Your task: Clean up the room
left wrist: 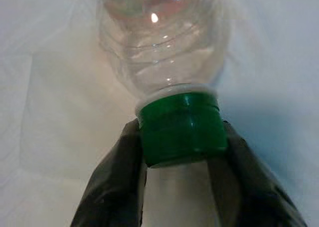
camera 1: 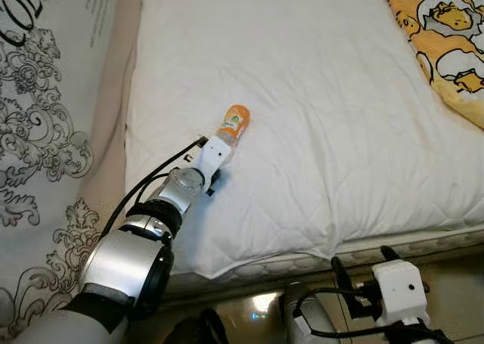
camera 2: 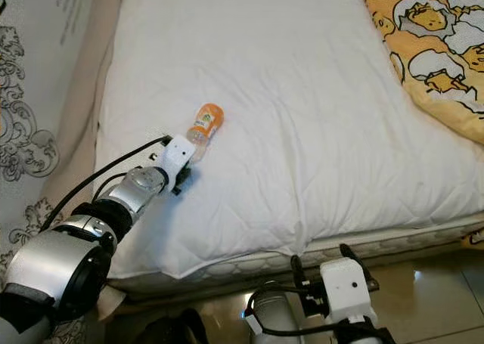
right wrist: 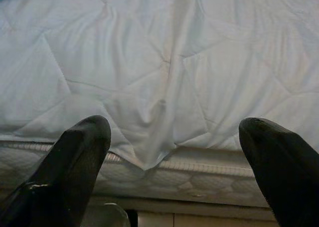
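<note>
Left eye view: at the far left an ornate black-and-white patterned fabric [camera 1: 38,155] runs alongside the bed. The left gripper [camera 1: 221,143] reaches over the white quilted mattress cover [camera 1: 318,117], its jaws closed on the green cap [left wrist: 180,128] of a small plastic bottle [camera 1: 234,122] with an orange label. The bottle lies on its side on the cover, near the bed's left edge, its base pointing away from the robot. At the upper right lies a yellow cartoon-print blanket [camera 1: 446,41]. Low at the right, the right gripper [right wrist: 174,137] hangs before the mattress edge, jaws spread wide and holding nothing.
</note>
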Motion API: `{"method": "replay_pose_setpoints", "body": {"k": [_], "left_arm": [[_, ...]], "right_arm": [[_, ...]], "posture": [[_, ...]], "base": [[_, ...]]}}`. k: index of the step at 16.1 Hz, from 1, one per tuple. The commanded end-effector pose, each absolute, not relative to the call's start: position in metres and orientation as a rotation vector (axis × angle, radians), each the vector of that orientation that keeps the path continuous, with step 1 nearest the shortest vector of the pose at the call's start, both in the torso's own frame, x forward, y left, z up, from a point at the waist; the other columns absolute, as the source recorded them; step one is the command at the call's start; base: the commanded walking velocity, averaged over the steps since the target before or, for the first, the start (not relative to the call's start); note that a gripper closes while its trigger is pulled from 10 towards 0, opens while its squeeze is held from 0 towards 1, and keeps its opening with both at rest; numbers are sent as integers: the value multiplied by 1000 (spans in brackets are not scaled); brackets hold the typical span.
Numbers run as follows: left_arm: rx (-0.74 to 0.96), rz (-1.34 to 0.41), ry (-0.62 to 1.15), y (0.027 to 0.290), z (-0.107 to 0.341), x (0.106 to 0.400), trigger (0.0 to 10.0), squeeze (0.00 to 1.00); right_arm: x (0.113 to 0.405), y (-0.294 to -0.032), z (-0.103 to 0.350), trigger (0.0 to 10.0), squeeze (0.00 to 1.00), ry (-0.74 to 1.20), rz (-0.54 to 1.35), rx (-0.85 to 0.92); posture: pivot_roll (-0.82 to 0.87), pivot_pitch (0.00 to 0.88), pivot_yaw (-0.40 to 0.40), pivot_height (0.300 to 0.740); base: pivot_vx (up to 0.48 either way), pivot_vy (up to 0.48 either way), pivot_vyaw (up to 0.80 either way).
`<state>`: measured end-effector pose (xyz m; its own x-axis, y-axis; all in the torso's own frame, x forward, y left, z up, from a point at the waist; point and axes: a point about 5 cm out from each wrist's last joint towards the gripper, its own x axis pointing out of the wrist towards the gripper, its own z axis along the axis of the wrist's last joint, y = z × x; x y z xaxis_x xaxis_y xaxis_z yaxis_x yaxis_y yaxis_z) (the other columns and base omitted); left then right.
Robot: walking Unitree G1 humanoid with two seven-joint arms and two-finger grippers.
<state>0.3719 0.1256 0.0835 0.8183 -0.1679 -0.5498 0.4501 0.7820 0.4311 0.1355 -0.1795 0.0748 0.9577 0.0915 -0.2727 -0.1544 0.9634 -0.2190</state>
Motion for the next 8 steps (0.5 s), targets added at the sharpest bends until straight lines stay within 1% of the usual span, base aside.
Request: {"method": "replay_pose_setpoints", "body": {"k": [1,2,4,5,6,7,8], "left_arm": [[587,-340,564,137,75,367,0,0],[565,-323,570,149,76,367,0,0],[529,-313,561,163,79,368,0,0],[529,-329,562,166,79,367,0,0],[538,-342,573,175,81,367,0,0],[548,-338,578,182,84,368,1765,0],[572,-359,598,192,90,369,4549,0]], "right_arm": [[132,-178,69,10000,0,298,136,-234],[136,-177,66,10000,0,295,139,-232],[139,-177,64,10000,0,293,141,-230],[140,-177,63,10000,0,292,143,-231],[143,-178,62,10000,0,289,145,-231],[145,-178,62,10000,0,286,148,-231],[148,-177,60,10000,0,284,162,-231]], "posture": [[-436,144,107,736],[-425,137,112,736],[-415,128,114,736],[-408,122,114,736],[-400,118,114,736],[-389,114,114,736],[-372,107,112,736]], "base": [[0,0,0],[0,0,0],[0,0,0],[0,0,0],[0,0,0],[0,0,0],[0,0,0]]}}
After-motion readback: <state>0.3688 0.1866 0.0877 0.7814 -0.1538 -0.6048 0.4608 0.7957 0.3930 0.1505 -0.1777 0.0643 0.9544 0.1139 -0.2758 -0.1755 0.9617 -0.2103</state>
